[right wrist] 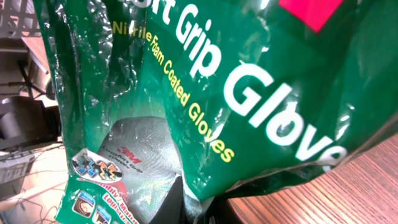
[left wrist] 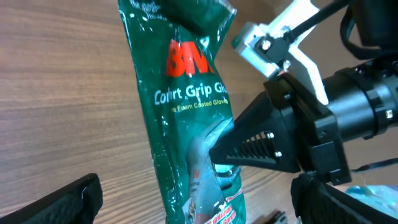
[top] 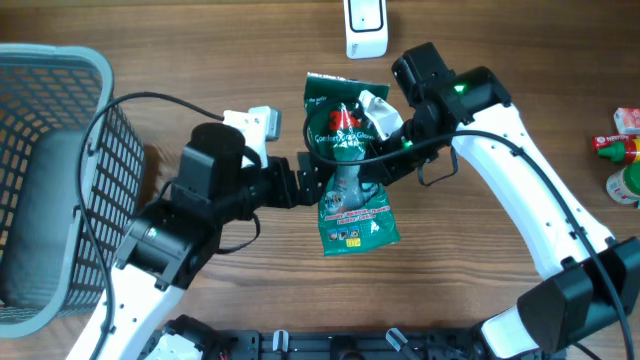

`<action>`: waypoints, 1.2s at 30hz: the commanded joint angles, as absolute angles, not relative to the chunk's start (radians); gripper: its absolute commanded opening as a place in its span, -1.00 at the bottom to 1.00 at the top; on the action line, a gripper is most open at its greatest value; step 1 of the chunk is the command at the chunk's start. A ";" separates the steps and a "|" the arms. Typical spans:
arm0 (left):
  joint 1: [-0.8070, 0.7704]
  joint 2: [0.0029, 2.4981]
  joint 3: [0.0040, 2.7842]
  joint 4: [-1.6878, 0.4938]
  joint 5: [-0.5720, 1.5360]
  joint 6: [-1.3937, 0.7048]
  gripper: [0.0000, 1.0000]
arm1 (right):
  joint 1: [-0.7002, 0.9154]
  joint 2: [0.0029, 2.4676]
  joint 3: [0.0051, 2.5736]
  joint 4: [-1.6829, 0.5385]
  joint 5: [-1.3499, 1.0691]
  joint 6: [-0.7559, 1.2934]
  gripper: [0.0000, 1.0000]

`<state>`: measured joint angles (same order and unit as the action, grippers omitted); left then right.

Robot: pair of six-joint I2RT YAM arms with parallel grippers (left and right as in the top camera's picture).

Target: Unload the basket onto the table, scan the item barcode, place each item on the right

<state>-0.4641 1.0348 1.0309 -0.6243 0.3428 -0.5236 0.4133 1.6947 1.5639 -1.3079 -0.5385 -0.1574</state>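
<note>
Glossy green glove packet, crumpled, label up, pinched in right gripper, just ahead of wide-open left gripper.

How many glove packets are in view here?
1. The green glove packet is above the middle of the table, held by the right gripper, the open left gripper beside it. None shows in the basket; others may lie offscreen.

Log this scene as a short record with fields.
item: green glove packet, printed front facing the overhead camera
right pincer: shut on the glove packet near its middle
left pincer: open, beside the packet, not gripping it
white device: on the table beyond the packet's top end
basket: grey, on the left arm's side
</note>
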 commanded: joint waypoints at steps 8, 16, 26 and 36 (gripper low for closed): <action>-0.467 1.096 1.032 -0.614 0.316 -0.501 0.85 | 0.412 1.689 1.569 -1.455 -0.765 -0.390 -0.91; -0.466 1.102 1.032 -0.593 0.271 -0.505 0.21 | 0.412 1.678 1.569 -1.506 -0.766 -0.422 -0.91; -0.467 1.119 1.032 -0.588 0.273 -0.619 -0.11 | 0.412 1.632 1.569 -1.470 -0.871 -0.475 -0.91; -0.377 1.118 1.032 -0.609 0.242 -0.825 -0.92 | 0.412 1.632 1.569 -1.340 -0.537 -0.206 0.99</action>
